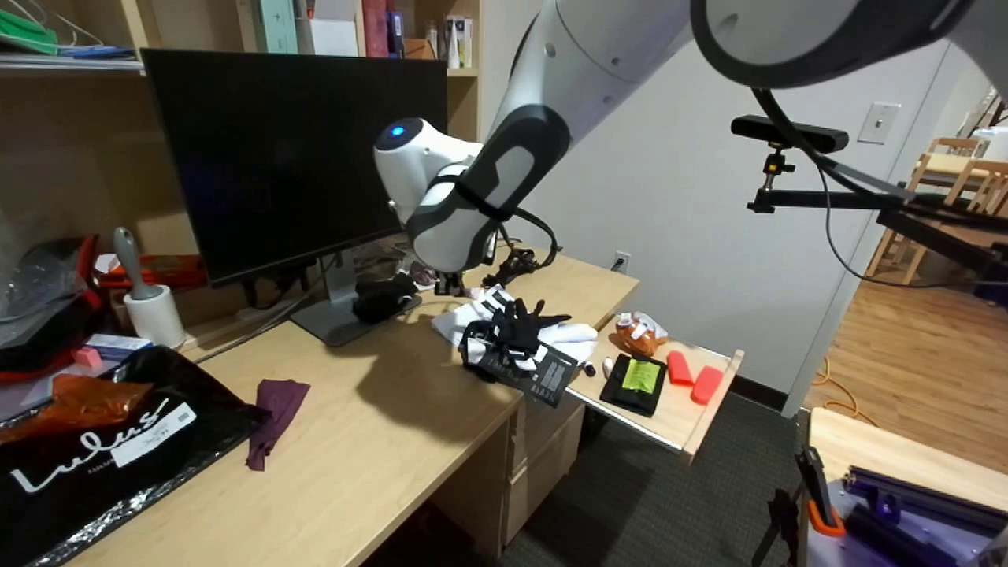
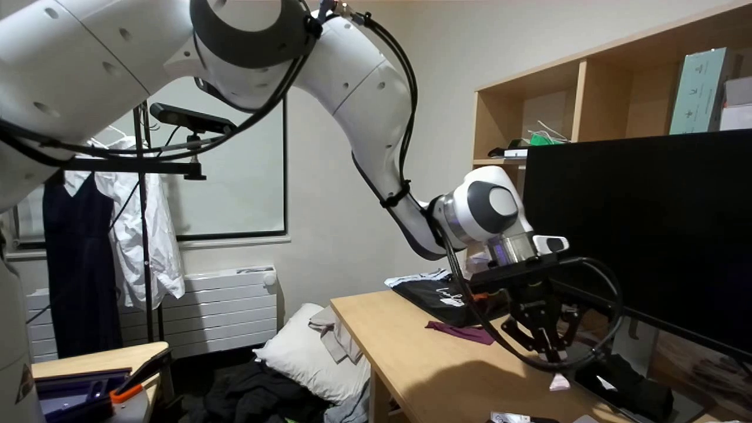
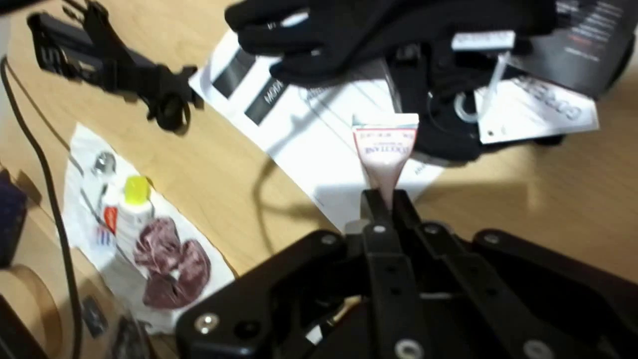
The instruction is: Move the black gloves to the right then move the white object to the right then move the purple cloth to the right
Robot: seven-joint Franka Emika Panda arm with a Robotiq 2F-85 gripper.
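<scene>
The white object is a small whitish-pink tube, pinched at its narrow end between the fingertips of my gripper. In an exterior view the tube hangs below my gripper above the desk, beside the monitor base. The black gloves, with a grey card and white tags, lie on white papers near the desk edge by the open drawer. They also show beyond the tube in the wrist view. The purple cloth lies limp beside the black bag; it also shows in an exterior view.
The monitor stands behind the gripper, with a black bundle on its base. An open drawer holds red pieces, a black pouch and an orange packet. A black jointed device and a scrunchie lie near the gloves. The black bag covers one desk end.
</scene>
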